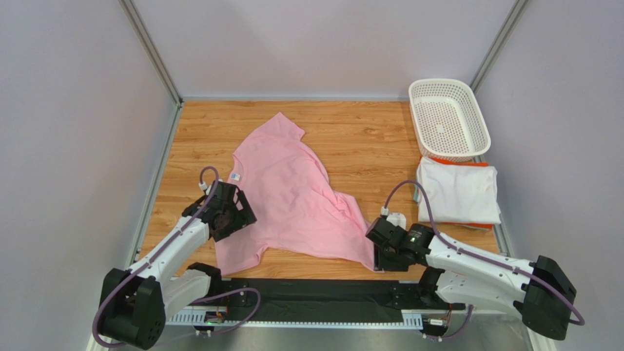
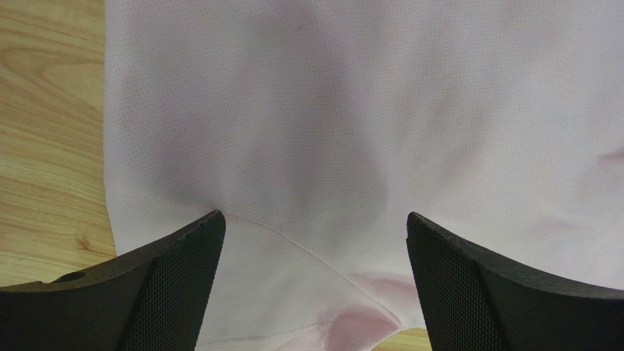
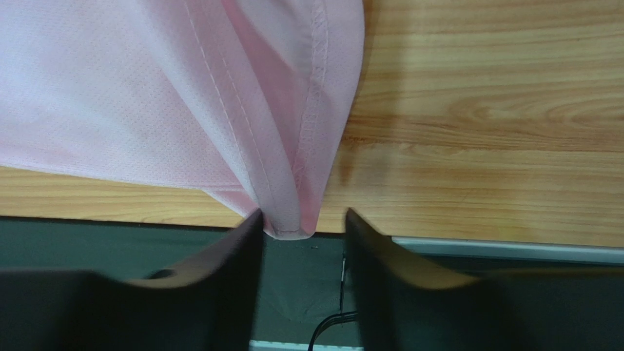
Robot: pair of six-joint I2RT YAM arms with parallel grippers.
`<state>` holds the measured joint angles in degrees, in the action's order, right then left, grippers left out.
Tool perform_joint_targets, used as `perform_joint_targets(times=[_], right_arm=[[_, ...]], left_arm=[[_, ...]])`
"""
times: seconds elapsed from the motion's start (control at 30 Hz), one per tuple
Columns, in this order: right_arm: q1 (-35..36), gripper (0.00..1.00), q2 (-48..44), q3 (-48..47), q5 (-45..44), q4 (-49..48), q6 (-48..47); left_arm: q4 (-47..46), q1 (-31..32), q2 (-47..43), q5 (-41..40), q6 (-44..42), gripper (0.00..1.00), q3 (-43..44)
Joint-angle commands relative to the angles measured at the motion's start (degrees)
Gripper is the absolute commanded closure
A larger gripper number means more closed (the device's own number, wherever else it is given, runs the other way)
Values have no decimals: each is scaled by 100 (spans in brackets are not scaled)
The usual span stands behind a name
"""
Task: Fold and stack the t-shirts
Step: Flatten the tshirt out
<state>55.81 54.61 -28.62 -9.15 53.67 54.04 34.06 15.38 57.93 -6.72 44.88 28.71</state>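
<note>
On the wood table (image 1: pixel 366 131), the pink shirt (image 1: pixel 286 190) lay spread left of the basket (image 1: pixel 439 81), with the folded white shirt (image 1: pixel 458 191) against its near rim. Left gripper (image 2: pixel 315 219) gaped wide over pink cloth. The right gripper's (image 3: pixel 302 216) jaws flanked a hem corner — grip unclear.

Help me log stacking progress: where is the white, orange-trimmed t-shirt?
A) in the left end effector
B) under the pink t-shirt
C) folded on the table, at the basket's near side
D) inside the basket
C: the white t-shirt lies folded on the table by the near rim of the basket, clear of the pink t-shirt.
</note>
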Motion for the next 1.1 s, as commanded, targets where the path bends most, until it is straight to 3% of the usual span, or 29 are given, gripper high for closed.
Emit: perform_joint_targets(times=[0.0,0.2,0.33,0.5,0.57,0.7,0.83,0.87,0.9,0.97,1.07], right_arm=[[202,47,-222,-152,-43,232,257],[228,29,-434,-855,-701,100,-657],[123,25,-22,-1259,-1869,21,-746],[-807,28,716,-1260,-1451,-1058,-1623],[-1210,31,963,-1164,-898,-1575,-1791],[-1450,32,1674,-1058,-255,-2158,-2064],[-1626,40,2517,-1207,-193,-2290,-2196],[-1783,46,2633,-1225,-141,-2439,-2222],[-1880,53,2860,-1242,-79,-2519,-2240],[-2134,79,3063,-1303,-8,-2642,-2292],[-2494,100,3389,-1558,-131,-2669,-2494]], left_arm=[[4,0,16,-110,-32,0,240],[21,0,-1,-75,-76,0,311],[-5,0,60,-84,-85,0,363],[-5,9,174,-163,-120,0,425],[-14,1,253,-180,-111,0,434],[-66,0,420,-198,-120,0,460],[-180,1,718,-189,-129,0,530],[-207,0,780,-198,-129,0,548],[-216,0,851,-224,-138,0,609],[-216,0,1088,-259,-155,0,688],[-225,0,1457,-409,-182,0,890]])
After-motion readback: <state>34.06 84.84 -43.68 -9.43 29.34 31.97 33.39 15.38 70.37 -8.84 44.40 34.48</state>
